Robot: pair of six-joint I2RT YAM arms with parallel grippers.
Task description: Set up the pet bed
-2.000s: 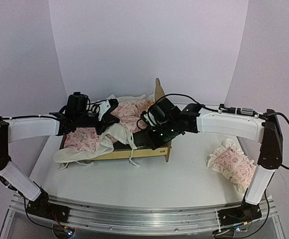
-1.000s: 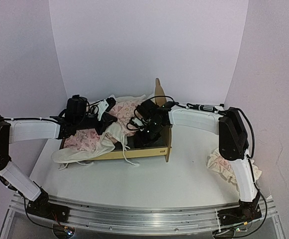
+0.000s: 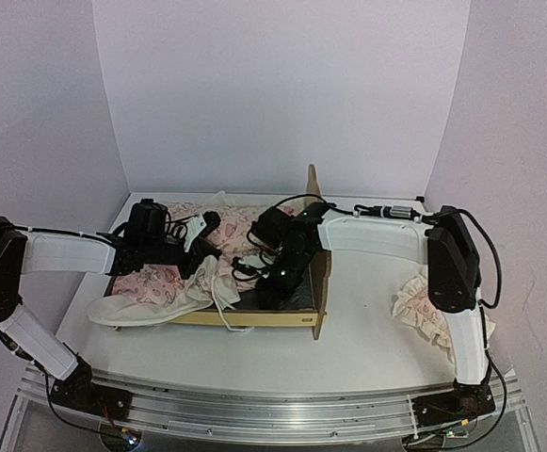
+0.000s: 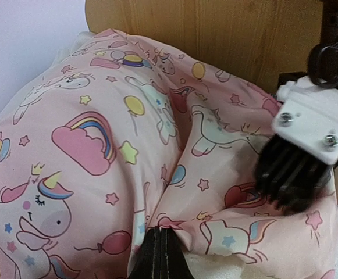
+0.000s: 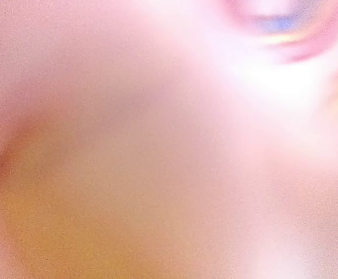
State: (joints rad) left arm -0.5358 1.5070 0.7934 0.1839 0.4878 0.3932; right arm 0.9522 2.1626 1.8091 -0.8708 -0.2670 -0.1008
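The pet bed (image 3: 254,318) stands mid-table, its pale wooden headboard (image 3: 320,282) on edge at the right; the headboard (image 4: 215,35) also fills the top of the left wrist view. A pink unicorn-print quilt (image 3: 165,281) lies bunched over it, its cream underside spilling over the front rail. My left gripper (image 3: 205,254) is shut on a fold of the quilt (image 4: 99,133), jaws pinched together at the left gripper (image 4: 160,247). My right gripper (image 3: 259,268) reaches down into the bed beside it; its body (image 4: 305,145) presses on the quilt. The right wrist view is a pink blur.
A ruffled pink pillow (image 3: 428,303) lies on the table to the right of the bed, next to the right arm's base link. White walls close in the table at the back and both sides.
The bed frame and quilt have shifted toward the near edge. Both arms came nearer with them, and the quilt's cream edge now hangs lower at the front left.
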